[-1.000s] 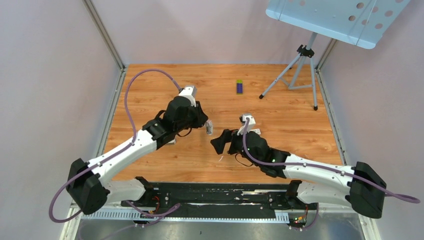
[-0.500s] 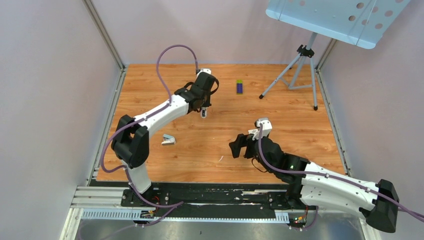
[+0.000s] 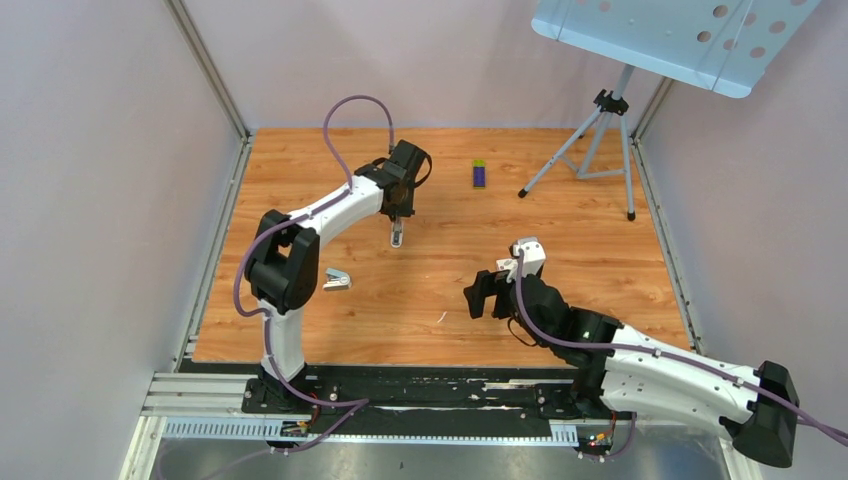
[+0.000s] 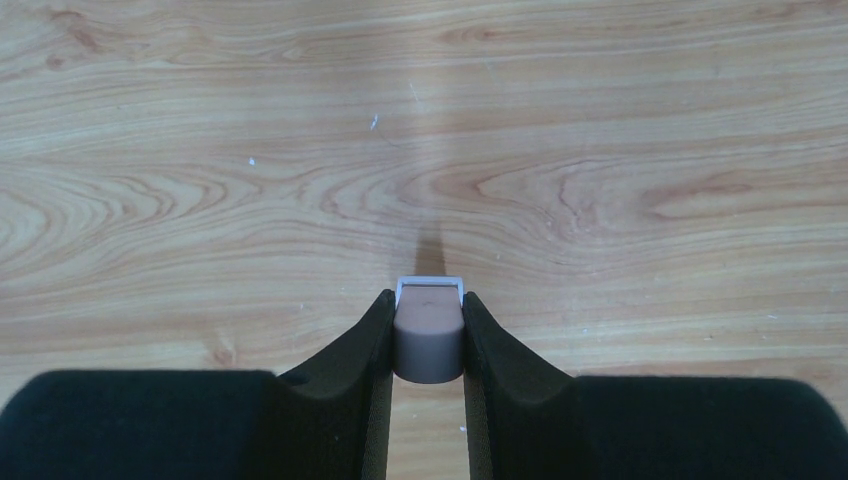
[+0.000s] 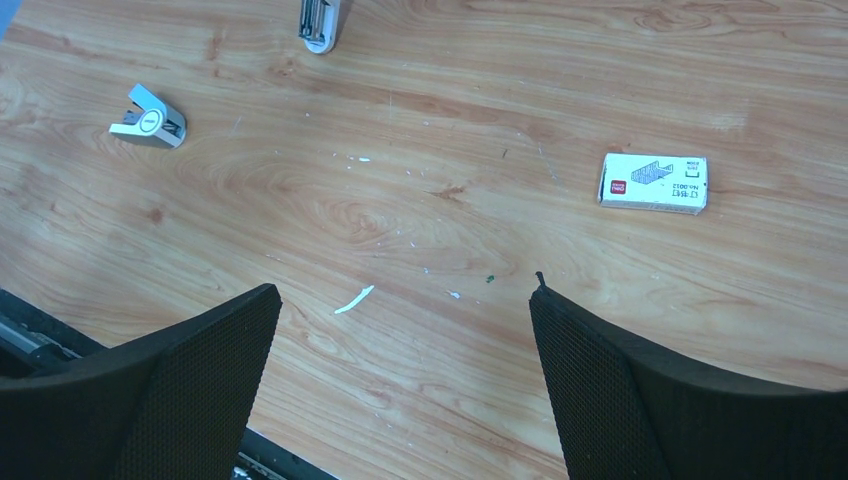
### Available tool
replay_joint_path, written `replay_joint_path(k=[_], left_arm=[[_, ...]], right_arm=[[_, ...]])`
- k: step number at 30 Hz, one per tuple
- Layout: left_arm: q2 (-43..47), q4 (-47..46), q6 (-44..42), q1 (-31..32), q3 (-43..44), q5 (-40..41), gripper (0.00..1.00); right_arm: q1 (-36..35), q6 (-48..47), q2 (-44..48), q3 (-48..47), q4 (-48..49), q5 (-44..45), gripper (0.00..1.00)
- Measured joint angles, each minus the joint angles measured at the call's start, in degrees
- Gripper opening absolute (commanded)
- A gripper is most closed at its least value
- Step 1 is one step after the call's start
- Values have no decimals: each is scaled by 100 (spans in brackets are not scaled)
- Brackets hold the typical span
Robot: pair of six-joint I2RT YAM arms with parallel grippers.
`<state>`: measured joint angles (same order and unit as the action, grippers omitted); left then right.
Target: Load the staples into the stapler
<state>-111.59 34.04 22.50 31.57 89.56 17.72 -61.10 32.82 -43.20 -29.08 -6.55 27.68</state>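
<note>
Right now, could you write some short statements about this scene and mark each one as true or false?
1. The left gripper is closed on a small grey piece. True.
2. The right gripper holds the little box. False: its jaws are open and empty, and the box lies on the table, apart from it.
3. The tripod stands at the far right of the table. True.
4. The box lies at the near edge, by the arm bases. False: it lies toward the far edge.
</note>
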Motion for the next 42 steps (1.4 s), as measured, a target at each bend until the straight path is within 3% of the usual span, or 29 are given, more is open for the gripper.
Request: replay_joint_path(k=[12,19,23,25,26,29,34,42], left_arm=[[-527,162,20,-103,249,-254,39],[-527,212,20,-136,413,-365,58],[-527,260,35,-151,426,-369,77],[-514,304,39,-155,426,-330,96],[-494,341,48,-155,426,-291,99],[-267,435,179,-157,361,-107,100],[981,459,688,-162,-308,455,100],[2645,691,2577,-444,-1453,1292,96]], right_arm=[[15,-74,-129,0,-66,0,100],[15,-74,-122,0,-76,2,100],[15,-74,-74,0,-79,2,100],[15,-74,-33,0,-79,2,100],[15,-74,-15,0,-79,2,100],[15,-72,13,0,-76,0,100],[15,-72,13,2,-72,0,100],[15,-74,13,9,-48,0,100]])
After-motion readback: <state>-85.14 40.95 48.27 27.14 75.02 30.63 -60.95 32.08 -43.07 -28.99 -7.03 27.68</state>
